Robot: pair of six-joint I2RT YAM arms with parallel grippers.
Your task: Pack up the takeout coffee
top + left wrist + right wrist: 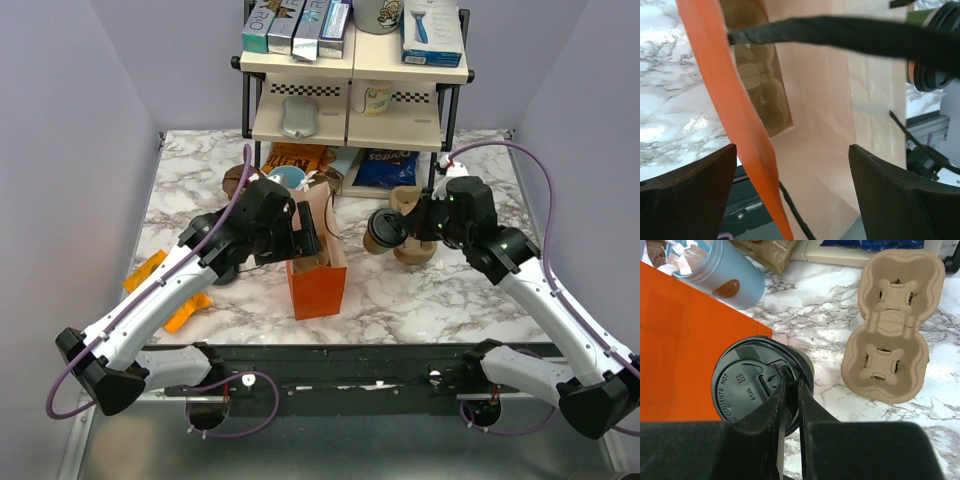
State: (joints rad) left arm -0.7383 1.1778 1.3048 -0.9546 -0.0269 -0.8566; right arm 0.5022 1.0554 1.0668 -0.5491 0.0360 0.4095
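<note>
My right gripper (405, 228) (790, 390) is shut on the rim of the takeout coffee (382, 232) (752, 385), a brown cup with a black lid. The cup hangs tilted above the marble, just right of the orange paper bag (318, 285) (675, 355). My left gripper (310, 235) (792, 150) stands wide open at the bag's mouth. The bag's orange wall (725, 85) and a black handle pass between its fingers. In the left wrist view the cup's lid (935, 50) shows past the bag's far rim. A brown moulded shape (757, 85) lies deep inside the bag.
A brown pulp cup carrier (892, 325) (412, 205) lies on the marble under the right arm. A light blue cup (722, 272) (288, 178) stands behind the bag. Snack packets lie under a black-framed shelf (355, 90) at the back. Orange packets (150, 270) lie at the left.
</note>
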